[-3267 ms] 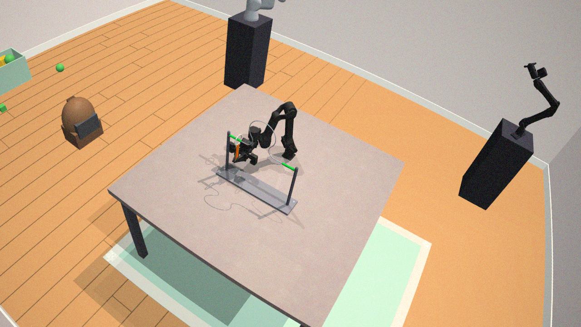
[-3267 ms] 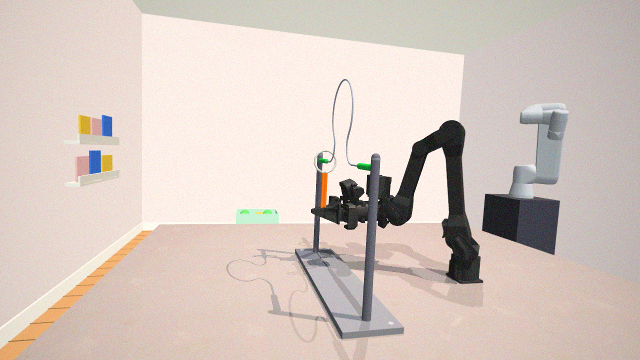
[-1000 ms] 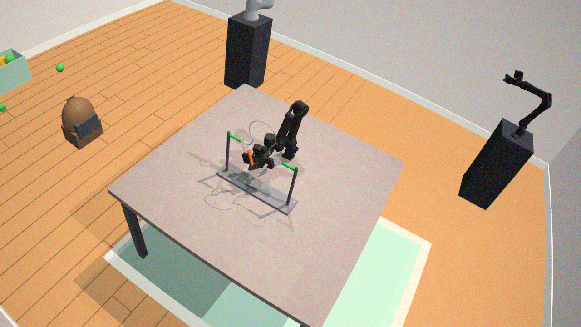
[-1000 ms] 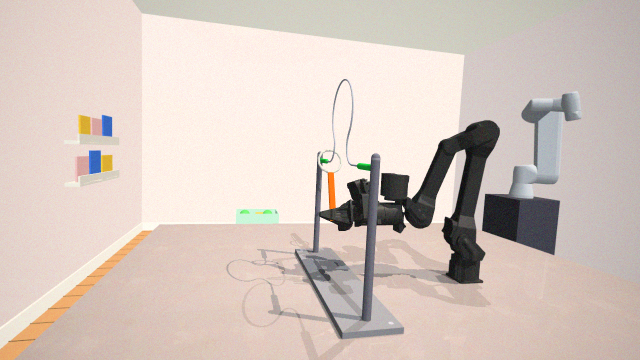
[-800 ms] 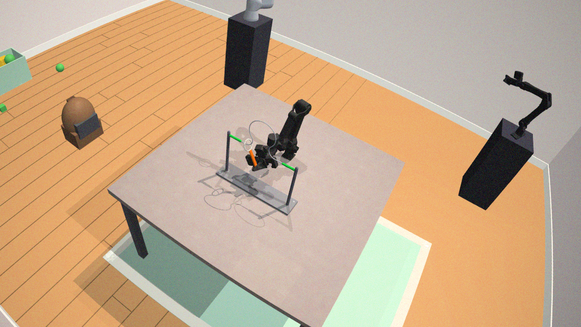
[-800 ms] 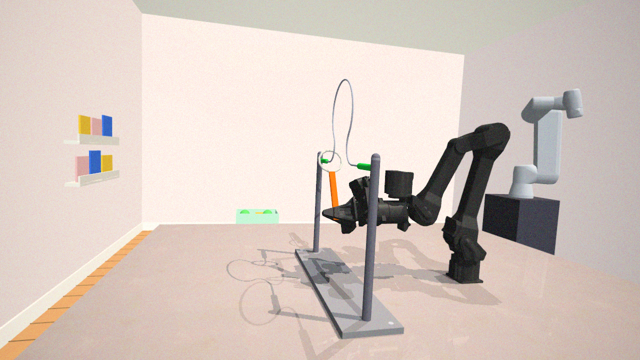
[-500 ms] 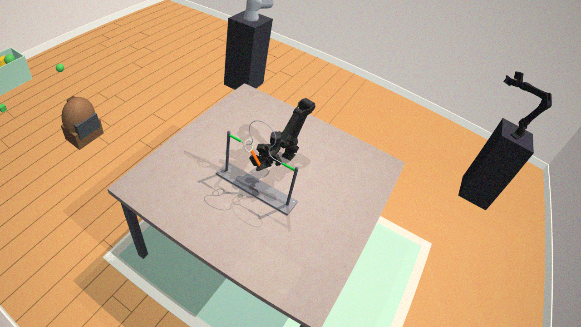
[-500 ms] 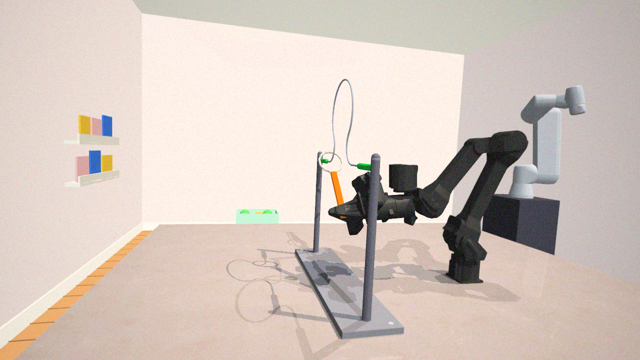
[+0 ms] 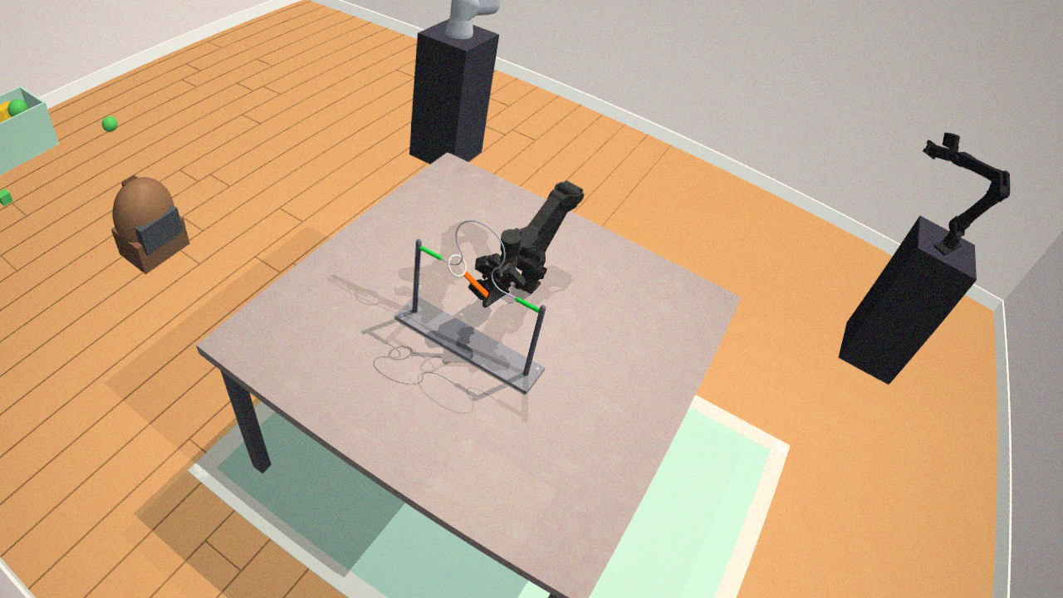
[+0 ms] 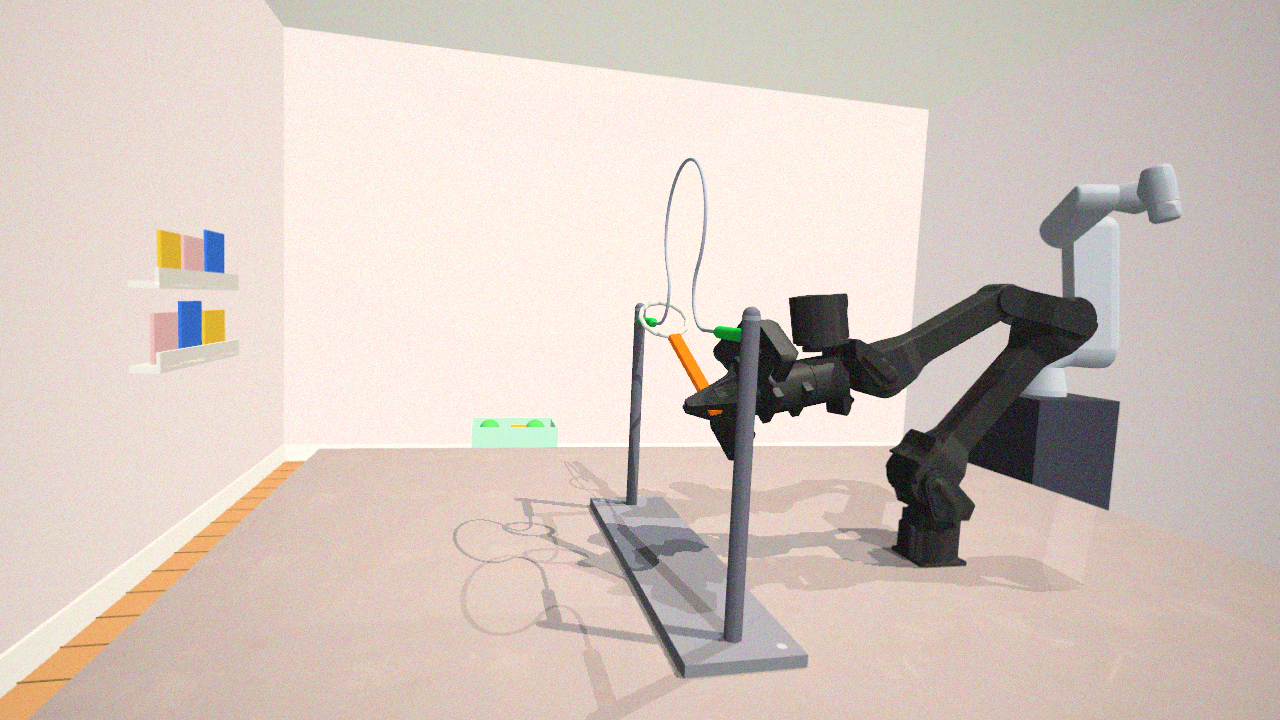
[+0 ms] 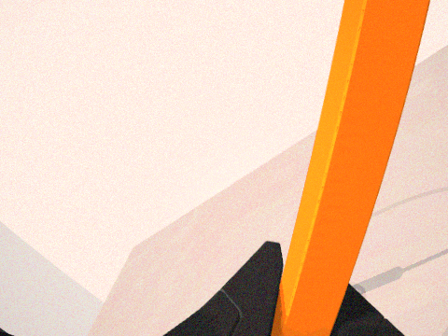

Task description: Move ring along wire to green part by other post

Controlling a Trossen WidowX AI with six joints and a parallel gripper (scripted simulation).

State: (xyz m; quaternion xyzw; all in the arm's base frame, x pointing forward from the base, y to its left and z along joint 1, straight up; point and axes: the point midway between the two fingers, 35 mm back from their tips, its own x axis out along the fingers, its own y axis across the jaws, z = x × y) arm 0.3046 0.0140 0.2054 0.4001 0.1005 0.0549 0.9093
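Observation:
The white ring (image 9: 448, 265) (image 10: 660, 303) is around the thin grey wire (image 9: 467, 221) (image 10: 690, 159), just past the far green part (image 9: 430, 252) (image 10: 650, 321). Whether it touches the wire is too small to tell. Its orange handle (image 9: 475, 284) (image 10: 687, 360) (image 11: 359, 154) slants down from the ring. My gripper (image 9: 486, 296) (image 10: 708, 404) (image 11: 285, 258) is shut on the handle's lower end, below the wire. The other green part (image 9: 528, 305) (image 10: 727, 333) is beside the near post (image 9: 534, 341) (image 10: 741, 501). In the exterior view that post hides some of my gripper.
The far post (image 9: 416, 278) (image 10: 635, 411) and near post stand on a grey base (image 9: 512, 365) (image 10: 742, 658) on the table. The grey wire rises in a tall loop between the green parts. In the top view it passes in front of my gripper's body; the gap is unclear.

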